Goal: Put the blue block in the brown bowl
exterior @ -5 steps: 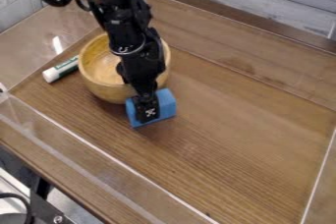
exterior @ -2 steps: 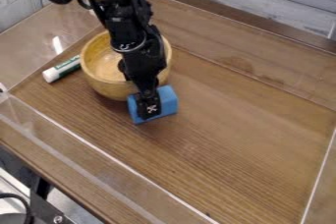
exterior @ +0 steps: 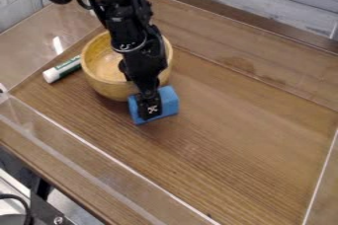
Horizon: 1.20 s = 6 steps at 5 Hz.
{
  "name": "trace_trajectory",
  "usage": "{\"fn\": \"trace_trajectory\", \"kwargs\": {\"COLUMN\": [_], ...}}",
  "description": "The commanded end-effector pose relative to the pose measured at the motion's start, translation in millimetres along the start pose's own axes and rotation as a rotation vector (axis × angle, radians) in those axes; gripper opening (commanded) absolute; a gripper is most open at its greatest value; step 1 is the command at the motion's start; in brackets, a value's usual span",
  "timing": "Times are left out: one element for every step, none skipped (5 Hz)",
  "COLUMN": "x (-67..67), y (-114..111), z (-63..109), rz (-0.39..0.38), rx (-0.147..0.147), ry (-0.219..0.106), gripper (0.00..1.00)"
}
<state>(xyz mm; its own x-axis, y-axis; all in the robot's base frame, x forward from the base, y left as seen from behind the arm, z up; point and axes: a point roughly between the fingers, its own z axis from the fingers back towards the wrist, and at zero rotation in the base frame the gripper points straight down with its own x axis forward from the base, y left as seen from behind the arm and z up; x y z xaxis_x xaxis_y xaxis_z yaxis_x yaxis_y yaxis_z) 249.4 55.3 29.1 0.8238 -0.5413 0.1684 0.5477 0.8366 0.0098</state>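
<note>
The blue block [exterior: 144,113] rests on the wooden table just right of and in front of the brown bowl [exterior: 99,72], close to its rim. My gripper [exterior: 153,103] points straight down onto the block, with its black fingers pressed against the block's sides, shut on it. The black arm rises from there across the bowl's right side and hides part of its rim. The bowl's inside shows nothing in it.
A white marker with a green band [exterior: 59,69] lies left of the bowl. A clear low wall [exterior: 79,155] runs along the table's near and left edges. Bare wood stretches to the right and front of the block.
</note>
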Motion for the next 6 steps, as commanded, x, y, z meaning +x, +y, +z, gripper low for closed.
{"fn": "trace_trajectory", "kwargs": {"x": [-4.8, -5.8, -6.7, -7.7, -8.6, -9.4], "y": [3.0, 3.6, 4.1, 4.9, 5.6, 6.4], "z": [-3.0, -2.8, -2.5, -2.4, -2.5, -2.6], "rz": [0.01, 0.014, 0.018, 0.021, 0.025, 0.028], "rx": [-0.012, -0.015, -0.018, -0.021, -0.024, -0.027], "ry": [0.009, 0.01, 0.011, 0.011, 0.012, 0.012], "gripper": [0.0, 0.0, 0.0, 0.0, 0.0, 0.0]}}
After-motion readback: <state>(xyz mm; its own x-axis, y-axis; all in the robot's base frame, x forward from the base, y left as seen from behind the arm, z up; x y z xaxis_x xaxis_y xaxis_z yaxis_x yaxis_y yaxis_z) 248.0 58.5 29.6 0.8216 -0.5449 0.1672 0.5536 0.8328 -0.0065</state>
